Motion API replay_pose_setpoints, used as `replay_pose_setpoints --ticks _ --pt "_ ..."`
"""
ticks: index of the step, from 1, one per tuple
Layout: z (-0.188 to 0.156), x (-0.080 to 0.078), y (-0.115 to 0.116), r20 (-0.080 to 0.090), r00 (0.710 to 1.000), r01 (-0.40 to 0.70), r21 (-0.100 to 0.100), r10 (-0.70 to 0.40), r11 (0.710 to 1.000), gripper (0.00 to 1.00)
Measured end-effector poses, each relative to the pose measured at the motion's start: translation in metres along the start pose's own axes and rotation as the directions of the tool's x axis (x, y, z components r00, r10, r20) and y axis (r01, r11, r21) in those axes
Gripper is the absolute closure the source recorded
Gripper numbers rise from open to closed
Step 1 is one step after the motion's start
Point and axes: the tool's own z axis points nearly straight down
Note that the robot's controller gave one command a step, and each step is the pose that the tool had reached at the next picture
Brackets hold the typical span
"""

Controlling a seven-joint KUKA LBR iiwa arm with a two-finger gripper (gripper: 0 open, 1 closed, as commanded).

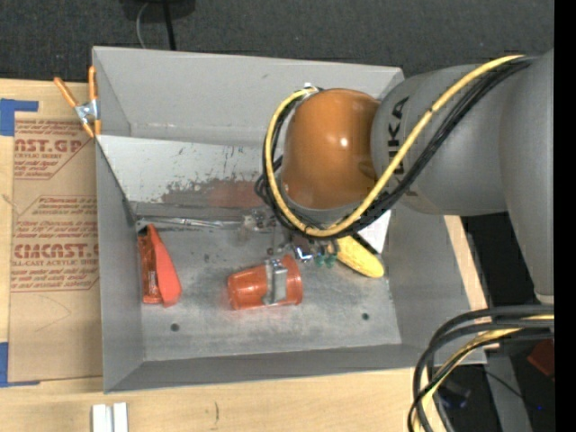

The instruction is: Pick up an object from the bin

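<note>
The gripper [284, 275] is hidden under the wrist, above and to the right of the orange cylinder [249, 289] just toward six o'clock of the bin's [121, 331] middle. Whether it is spread or clamped I cannot tell, and nothing looks lifted yet.

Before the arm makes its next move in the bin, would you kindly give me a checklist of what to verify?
1. Claw is over the orange-red cylinder in the middle of the bin floor: not ok.
2. Claw has contact with the cylinder: cannot tell.
3. Yellow banana-shaped thing lies apart from the cylinder, on its right: ok.
4. Small green thing beside the claw is free of it: cannot tell.
5. Orange wedge-shaped thing by the left wall is well away from the claw: ok.
6. Claw is away from the bin walls: ok.
</note>
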Motion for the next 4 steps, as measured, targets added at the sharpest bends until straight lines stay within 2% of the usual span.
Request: replay_pose_setpoints --ticks 1,2,3,4 --pt "0.009 0.016 -0.025 0.008 0.994 0.105 0.005 -0.105 0.994 0.00" --pt "0.036 0.032 -0.023 0.001 0.997 -0.080 -0.002 0.080 0.997 0.00" --pt "0.085 0.018 -0.017 0.008 0.968 0.249 0.004 -0.249 0.968 1.00" --pt "0.085 0.018 -0.017 0.008 0.968 0.249 0.004 -0.249 0.968 1.00"
